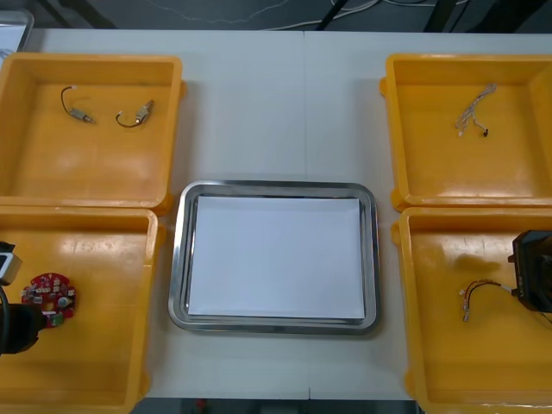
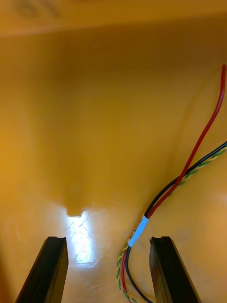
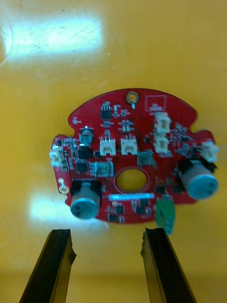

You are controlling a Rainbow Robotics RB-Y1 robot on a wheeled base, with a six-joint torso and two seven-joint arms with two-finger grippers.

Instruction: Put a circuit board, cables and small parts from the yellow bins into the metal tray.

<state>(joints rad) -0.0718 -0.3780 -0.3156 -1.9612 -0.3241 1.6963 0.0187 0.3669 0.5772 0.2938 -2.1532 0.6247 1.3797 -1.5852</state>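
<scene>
Looking down from the front, the metal tray (image 1: 178, 259) sits mid-worktop (image 1: 276, 103), white inside, with two yellow bins at each side. The far-left bin (image 1: 86, 164) holds two black cables (image 1: 76, 105), lying apart from each other. The far-right bin (image 1: 466, 172) holds one pale twisted cable (image 1: 474, 110). In the near-left bin (image 1: 95, 362) a round red circuit board (image 1: 49, 299) lies flat, with the left pincer (image 1: 26, 326) just beside it at the frame's edge. The right pincer (image 1: 528, 274) hangs over the near-right bin (image 1: 466, 362), next to a red and yellow cable (image 1: 483, 291).

From the right wrist, that pincer's black fingers (image 2: 49, 270) stand apart, low over the orange bin floor. The cable's wires, bound by a white band (image 2: 138, 232), run down between the fingers, closer to one of them; whether they touch it cannot be told.

From the left wrist, the fingers (image 3: 56, 265) are likewise spread, gripping nothing. The circuit board lies just beyond their tips on the bin floor, component side up, and a small green piece (image 3: 165, 215) at its edge sits close to one fingertip.
</scene>
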